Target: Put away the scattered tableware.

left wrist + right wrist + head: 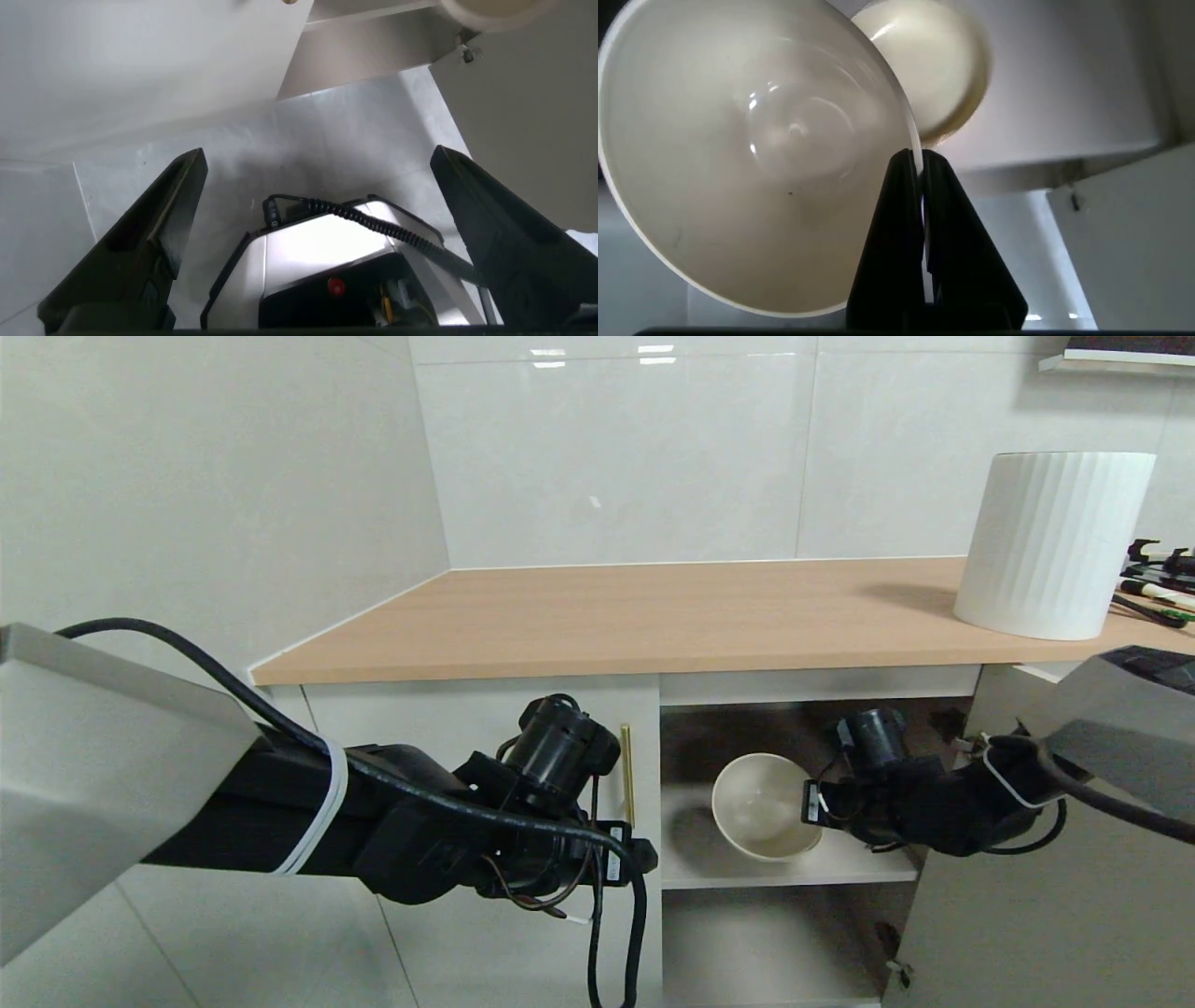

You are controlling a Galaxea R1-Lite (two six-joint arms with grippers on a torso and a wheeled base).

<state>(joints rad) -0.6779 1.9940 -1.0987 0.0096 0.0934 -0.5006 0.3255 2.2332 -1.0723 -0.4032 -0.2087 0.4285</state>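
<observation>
White glossy tiles line the corner of the room, and a long wood-grain tabletop runs along them above a white cabinet.

From the head camera, one white ribbed tub, round and tall, stands on the tabletop at the right end, with a few dark tools lying just beyond it. Below, the cabinet's right door stands open while the left door, with one slim brass handle, is closed. One cream bowl, smooth and glazed, hangs tilted on its side just above the white shelf, its opening turned outward. The right gripper has it by the rim. The left gripper sits low in front of the closed door, beside the handle.

The left wrist camera adds that this gripper's two dark fingers are spread wide with nothing between them.

The right wrist camera shows the pinch up close: two black fingers pressed onto either side of the bowl's thin rim. It also shows a second cream dish beyond the bowl, round and shallow; whether bowl or plate I cannot tell.
</observation>
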